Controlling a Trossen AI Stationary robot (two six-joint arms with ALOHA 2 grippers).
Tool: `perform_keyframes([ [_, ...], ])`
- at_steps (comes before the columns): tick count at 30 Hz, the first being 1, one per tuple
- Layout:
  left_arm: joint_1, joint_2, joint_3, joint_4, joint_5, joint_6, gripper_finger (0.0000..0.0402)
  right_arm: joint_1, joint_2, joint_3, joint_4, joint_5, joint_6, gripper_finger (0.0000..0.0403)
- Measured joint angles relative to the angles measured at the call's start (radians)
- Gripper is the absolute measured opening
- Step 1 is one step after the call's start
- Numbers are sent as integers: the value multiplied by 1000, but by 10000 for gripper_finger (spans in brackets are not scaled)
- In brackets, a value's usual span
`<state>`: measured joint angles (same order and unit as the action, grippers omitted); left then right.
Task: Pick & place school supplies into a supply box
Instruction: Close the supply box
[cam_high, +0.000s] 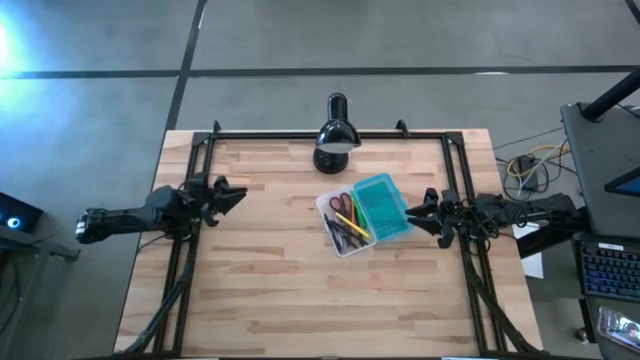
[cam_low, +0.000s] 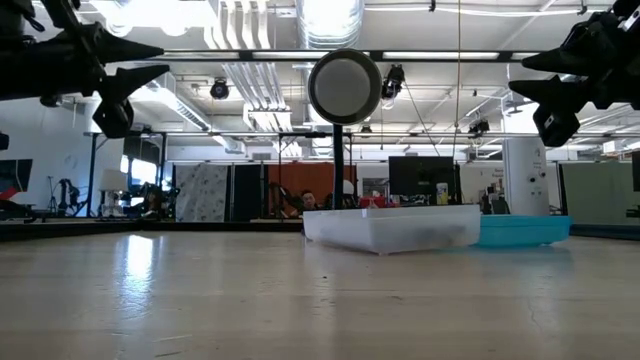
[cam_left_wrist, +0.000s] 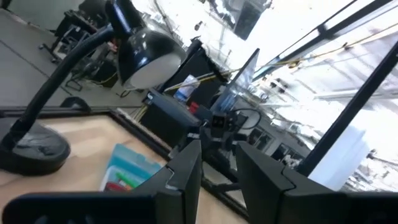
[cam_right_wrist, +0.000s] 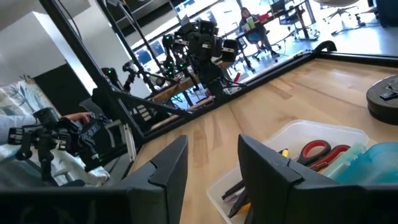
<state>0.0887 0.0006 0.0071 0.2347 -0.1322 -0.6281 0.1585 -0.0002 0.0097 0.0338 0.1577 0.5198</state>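
My left hand (cam_high: 228, 196) hangs above the left side of the pale wooden surface (cam_high: 260, 290), fingers apart and holding nothing. My right hand (cam_high: 420, 212) hovers just beside the open teal-blue ribbed lid (cam_high: 381, 207) of the small translucent plastic supply box (cam_high: 341, 247), its fingers also spread and empty.

The clear tray already holds the small red-handled scissors (cam_high: 342, 205) and a bundle of thin pens and markers in black, orange and yellow (cam_high: 350, 232). I see no loose supplies lying anywhere on the wood, so I judge the placing nearly or wholly done.

If anything is left, it is likely the lid. I would have my right hand slip a finger under the lid's outer edge and swing it over slowly, avoiding the black desk lamp (cam_high: 336, 134) standing behind the box, and pressing gently so the light tray doesn't slide.
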Motion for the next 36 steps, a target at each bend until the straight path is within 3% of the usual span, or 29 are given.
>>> perform_keyframes([
  [13,1,2,0,-33,0,0,85,0,10,0,0,0,0,135],
  [19,1,0,0,-197,4,0,85,0,0,0,1,0,0,129],
  [32,0,29,0,-195,10,0,85,0,13,0,1,2,-9,135],
  [33,0,31,0,-195,10,0,85,0,13,0,2,15,-80,135],
  [36,0,34,0,-195,9,0,85,0,18,0,18,106,-490,132],
])
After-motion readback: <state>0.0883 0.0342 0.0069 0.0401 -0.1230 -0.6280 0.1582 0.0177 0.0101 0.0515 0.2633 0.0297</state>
